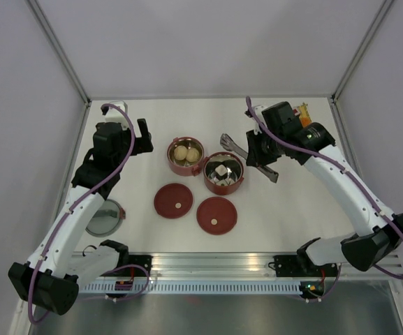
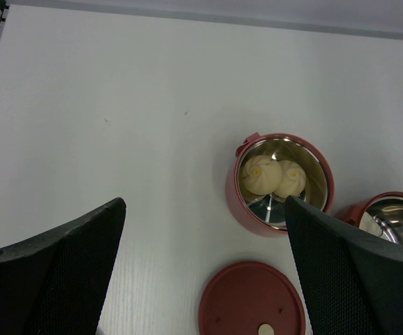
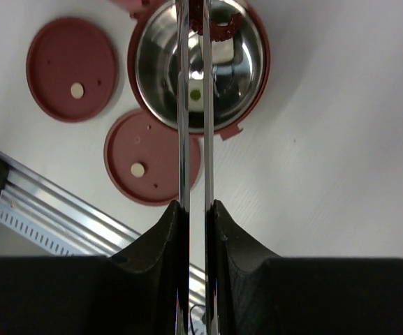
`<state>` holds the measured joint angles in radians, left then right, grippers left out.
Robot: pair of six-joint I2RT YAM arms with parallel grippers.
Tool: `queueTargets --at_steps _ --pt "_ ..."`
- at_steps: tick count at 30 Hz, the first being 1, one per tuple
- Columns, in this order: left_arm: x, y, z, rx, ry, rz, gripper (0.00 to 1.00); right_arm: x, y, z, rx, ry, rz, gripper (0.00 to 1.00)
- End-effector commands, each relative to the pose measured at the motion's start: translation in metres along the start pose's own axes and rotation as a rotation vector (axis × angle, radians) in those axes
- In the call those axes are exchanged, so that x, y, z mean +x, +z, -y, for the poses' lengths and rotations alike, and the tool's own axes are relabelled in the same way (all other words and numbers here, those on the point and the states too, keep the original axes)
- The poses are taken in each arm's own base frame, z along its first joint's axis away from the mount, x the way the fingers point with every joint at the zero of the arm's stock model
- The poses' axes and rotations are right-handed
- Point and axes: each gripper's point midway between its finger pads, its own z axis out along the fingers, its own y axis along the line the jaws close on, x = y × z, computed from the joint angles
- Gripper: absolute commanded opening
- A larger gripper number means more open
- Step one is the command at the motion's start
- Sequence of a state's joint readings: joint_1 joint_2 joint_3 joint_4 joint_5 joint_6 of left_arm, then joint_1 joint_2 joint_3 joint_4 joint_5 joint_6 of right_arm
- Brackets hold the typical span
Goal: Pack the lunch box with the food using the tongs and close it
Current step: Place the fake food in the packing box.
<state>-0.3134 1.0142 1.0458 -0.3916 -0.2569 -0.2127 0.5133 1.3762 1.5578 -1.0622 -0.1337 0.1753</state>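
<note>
The table (image 1: pixel 292 209) is plain white. The lunch box bowl (image 1: pixel 171 159) nearer its left edge is dark red outside and bright steel inside, and holds two pale beige balls (image 1: pixel 185 153). The second bowl (image 1: pixel 223 190), in the same colours, holds white bits (image 1: pixel 221 172). Both lids (image 1: pixel 167 197) are dark red with pale centre knobs. The tongs (image 3: pixel 182 139) are silver. The left gripper (image 2: pixel 204 202) has black, mesh-patterned fingers (image 2: pixel 54 272).

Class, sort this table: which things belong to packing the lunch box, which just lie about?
Job: bun bowl, white-bits bowl, left lid, right lid, tongs in right gripper.
Lying about: round steel dish; partly hidden orange-yellow thing, unclear.
</note>
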Motion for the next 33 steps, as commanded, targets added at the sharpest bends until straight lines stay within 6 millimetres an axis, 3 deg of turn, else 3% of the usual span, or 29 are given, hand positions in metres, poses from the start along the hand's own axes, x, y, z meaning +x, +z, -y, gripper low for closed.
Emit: queueTargets --at_steps 1,7,12,17,26,33 --pt "-0.019 -0.008 0.003 0.020 -0.021 0.053 1.00 0.030 -0.007 -0.009 -0.008 0.068 -0.059 0.08" --pt "-0.018 -0.007 0.004 0.026 -0.020 0.050 1.00 0.061 -0.003 -0.028 -0.069 0.083 -0.103 0.10" --pt "-0.019 -0.008 0.004 0.026 -0.021 0.054 1.00 0.071 0.014 -0.034 -0.106 0.053 -0.140 0.23" --pt "-0.020 -0.009 0.004 0.024 -0.018 0.056 1.00 0.060 0.027 -0.032 -0.088 0.025 -0.123 0.38" --pt "-0.021 -0.010 0.003 0.020 -0.020 0.062 1.00 0.041 0.055 -0.029 -0.064 -0.007 -0.130 0.44" --pt "-0.021 -0.010 0.003 0.021 -0.019 0.060 1.00 0.034 0.054 -0.028 -0.049 -0.009 -0.116 0.49"
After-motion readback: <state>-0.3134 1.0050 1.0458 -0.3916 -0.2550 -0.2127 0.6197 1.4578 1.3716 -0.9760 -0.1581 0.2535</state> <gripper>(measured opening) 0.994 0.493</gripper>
